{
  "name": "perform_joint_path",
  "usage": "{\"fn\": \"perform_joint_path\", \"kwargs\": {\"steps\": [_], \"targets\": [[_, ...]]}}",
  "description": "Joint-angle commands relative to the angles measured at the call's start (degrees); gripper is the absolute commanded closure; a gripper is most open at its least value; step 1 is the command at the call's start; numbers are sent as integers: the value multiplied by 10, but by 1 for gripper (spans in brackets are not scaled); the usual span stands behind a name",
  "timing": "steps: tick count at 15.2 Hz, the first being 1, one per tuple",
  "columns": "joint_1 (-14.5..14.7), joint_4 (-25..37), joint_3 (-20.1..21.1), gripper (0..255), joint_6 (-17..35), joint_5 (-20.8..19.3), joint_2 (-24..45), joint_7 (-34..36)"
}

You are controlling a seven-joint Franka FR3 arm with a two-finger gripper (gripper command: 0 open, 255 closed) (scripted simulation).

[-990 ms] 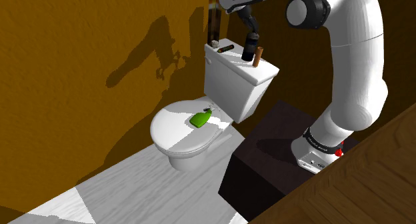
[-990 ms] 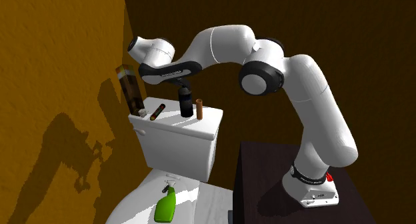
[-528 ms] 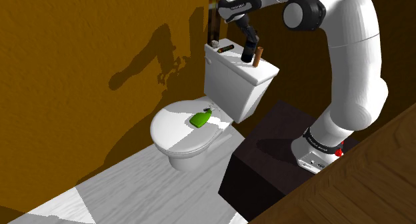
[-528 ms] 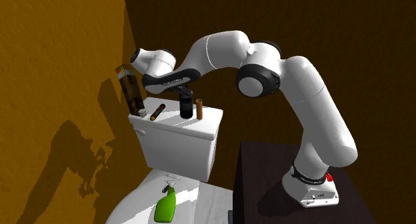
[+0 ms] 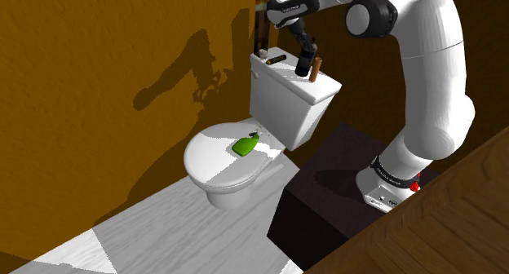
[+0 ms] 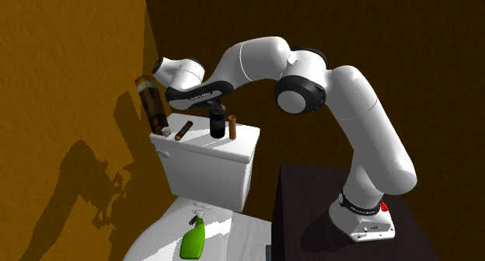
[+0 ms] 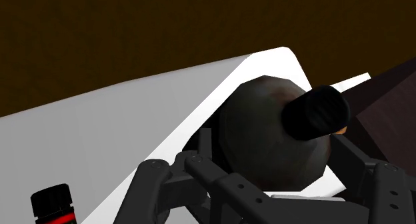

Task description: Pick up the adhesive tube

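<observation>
The adhesive tube is a dark, rounded body with a black cap, standing on the white toilet tank lid. My black gripper comes down on it from above. In the wrist view the tube sits between the two fingers of the gripper, which press against its sides, so the gripper is shut on it. The tube's base rests on the lid.
A brown cylinder stands right beside the tube. A brown stick lies on the lid near a tall dark bottle by the wall. A green spray bottle lies on the toilet seat lid.
Over the last second the hand tilted and sank slightly onto the tube. In the last half second almost nothing has moved.
</observation>
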Motion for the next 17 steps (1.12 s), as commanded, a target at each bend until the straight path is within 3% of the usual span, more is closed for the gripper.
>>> {"fn": "perform_joint_path", "kwargs": {"steps": [1,17], "targets": [[0,0,0,255,0,0,1,0],[2,73,-6,255,-81,-4,-16,-41]]}}
